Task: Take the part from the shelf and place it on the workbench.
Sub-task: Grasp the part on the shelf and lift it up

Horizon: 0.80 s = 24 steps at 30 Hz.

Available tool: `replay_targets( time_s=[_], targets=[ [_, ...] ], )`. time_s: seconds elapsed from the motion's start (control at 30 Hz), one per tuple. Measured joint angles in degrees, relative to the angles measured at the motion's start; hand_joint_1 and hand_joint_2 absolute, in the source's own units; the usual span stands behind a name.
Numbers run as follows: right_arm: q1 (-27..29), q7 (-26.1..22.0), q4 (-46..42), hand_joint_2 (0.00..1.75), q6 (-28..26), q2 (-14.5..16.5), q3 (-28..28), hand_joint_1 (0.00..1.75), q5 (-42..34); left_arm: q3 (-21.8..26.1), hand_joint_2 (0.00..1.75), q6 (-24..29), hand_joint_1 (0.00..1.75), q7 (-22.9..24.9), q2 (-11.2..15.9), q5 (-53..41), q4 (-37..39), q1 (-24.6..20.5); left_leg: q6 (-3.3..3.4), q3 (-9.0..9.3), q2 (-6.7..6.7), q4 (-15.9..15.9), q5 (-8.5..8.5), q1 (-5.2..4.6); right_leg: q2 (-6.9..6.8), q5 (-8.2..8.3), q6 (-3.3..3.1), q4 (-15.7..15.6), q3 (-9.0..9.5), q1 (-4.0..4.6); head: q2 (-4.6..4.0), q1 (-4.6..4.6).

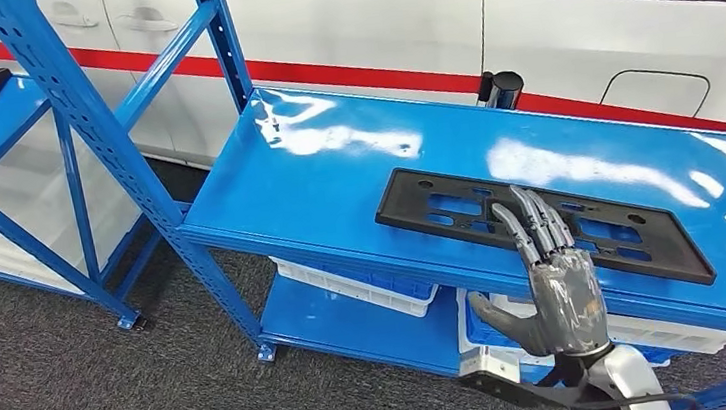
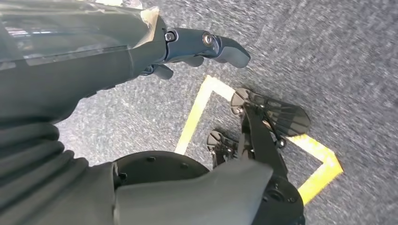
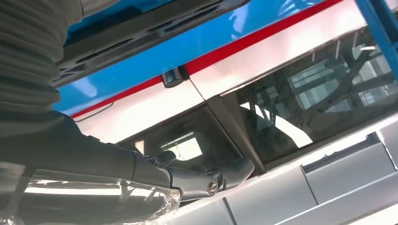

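Right hand (image 1: 565,291), fingers (image 1: 537,220) spread wide, reaches over black part (image 1: 634,239) on glossy blue shelf (image 1: 337,182).

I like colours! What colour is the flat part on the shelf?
Black flat slotted plastic part; head view.

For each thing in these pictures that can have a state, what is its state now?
Black part: lies flat on the blue shelf, near its front edge, not lifted.
Right hand: fingers straight, reaching over the part, nothing gripped.
Left hand: hangs above the floor, holds nothing.
White crates: sit on the lower shelf.
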Motion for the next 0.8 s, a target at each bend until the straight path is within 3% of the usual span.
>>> replay_targets(
  time_s=[0.3,0.67,0.8],
  targets=[
    [-12.44,3.31,17.95,1.75,-1.43,3.70,0.67,0.00,2.02,-1.20,1.75,0.35,0.00,3.54,-0.02,-2.36,-0.20,-1.78,0.01,0.05,-0.01,0.01,0.02,0.01,0.00,0.01,0.01,0.02,0.09,0.04,0.00,0.01],
    [-20.01,6.09,31.25,1.75,-3.59,6.66,1.27,0.00,3.13,-1.96,1.75,-0.91,0.00,5.29,0.79,-4.23,-0.44,-2.96,0.01,0.08,-0.03,0.01,0.02,0.03,-0.02,0.00,0.00,0.03,0.27,0.04,0.00,0.00],
    [-22.06,6.51,35.12,1.75,-4.77,7.18,1.36,0.00,2.81,-2.57,1.75,0.13,0.00,9.31,1.19,-4.91,-0.74,-4.27,0.01,0.11,-0.04,0.01,0.03,0.04,-0.02,0.00,0.00,0.03,0.13,0.04,0.00,0.00]
  ],
)
